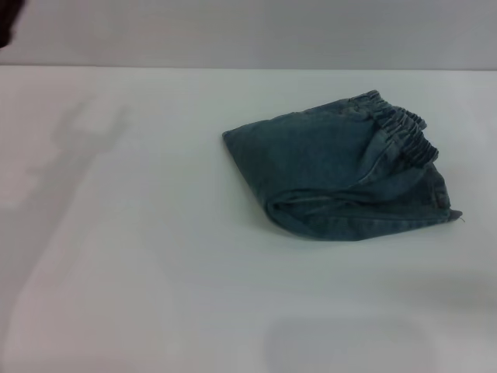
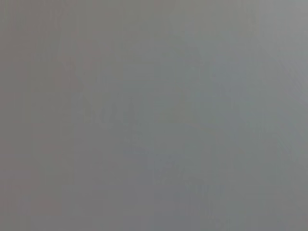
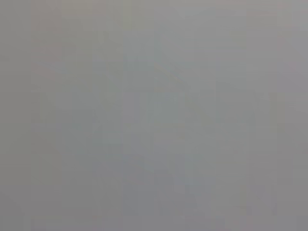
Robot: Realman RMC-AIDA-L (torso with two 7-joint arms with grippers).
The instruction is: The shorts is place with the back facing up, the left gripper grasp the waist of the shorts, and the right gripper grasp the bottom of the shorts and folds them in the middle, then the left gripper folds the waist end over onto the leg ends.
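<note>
The faded blue denim shorts (image 1: 334, 175) lie folded into a compact bundle on the white table (image 1: 155, 233), right of centre in the head view. The gathered elastic waist (image 1: 404, 130) lies on top at the bundle's far right side. A layered denim edge (image 1: 365, 225) runs along the near side; I cannot tell whether it is the leg ends. Neither gripper shows in the head view. Only a dark patch (image 1: 6, 23), possibly part of the left arm, sits at the far left corner. Both wrist views show plain grey with nothing to make out.
A faint arm-shaped shadow (image 1: 78, 148) falls across the left part of the table. The table's far edge (image 1: 248, 67) meets a pale wall. Nothing else stands on the surface around the shorts.
</note>
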